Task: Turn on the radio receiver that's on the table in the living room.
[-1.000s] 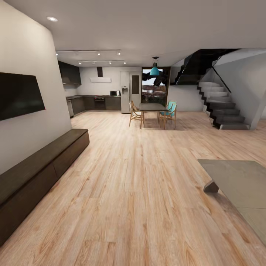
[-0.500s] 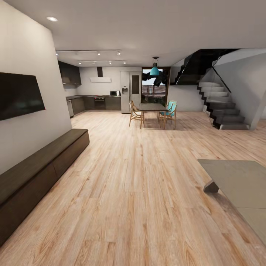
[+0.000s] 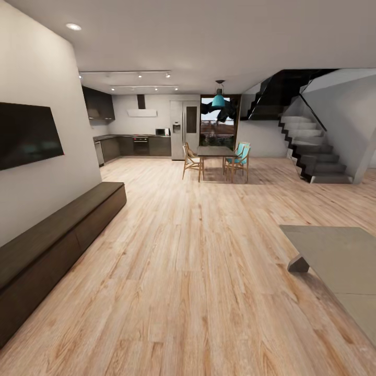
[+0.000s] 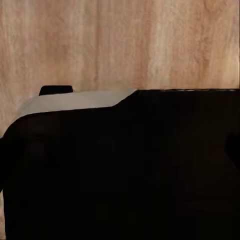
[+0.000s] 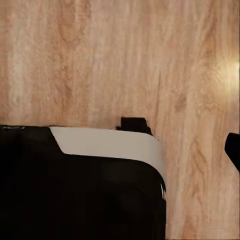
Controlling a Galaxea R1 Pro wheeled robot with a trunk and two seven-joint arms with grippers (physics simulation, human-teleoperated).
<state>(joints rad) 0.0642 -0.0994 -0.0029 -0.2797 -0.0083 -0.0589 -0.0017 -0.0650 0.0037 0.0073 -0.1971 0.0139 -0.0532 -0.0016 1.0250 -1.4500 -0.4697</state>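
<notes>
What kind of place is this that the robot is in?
Most likely an open-plan home: a living area with a wall TV and grey table on a wood floor, a dining table and kitchen behind, and stairs at the right.

Head camera faces across plank floor (image 3: 209, 271) toward distant kitchen; both wrist cameras aim close down past dark robot body (image 4: 125, 170) at same floor.

grey coffee table (image 3: 339, 256): 1, lower right | wall TV (image 3: 26, 134): 1, left | low dark cabinet (image 3: 52, 240): 1, lower left | dining table (image 3: 215, 151): 1, centre | chairs (image 3: 191, 161): 3 visible | pendant lamp (image 3: 219, 100): 1 | staircase (image 3: 313, 151): 1, right
</notes>
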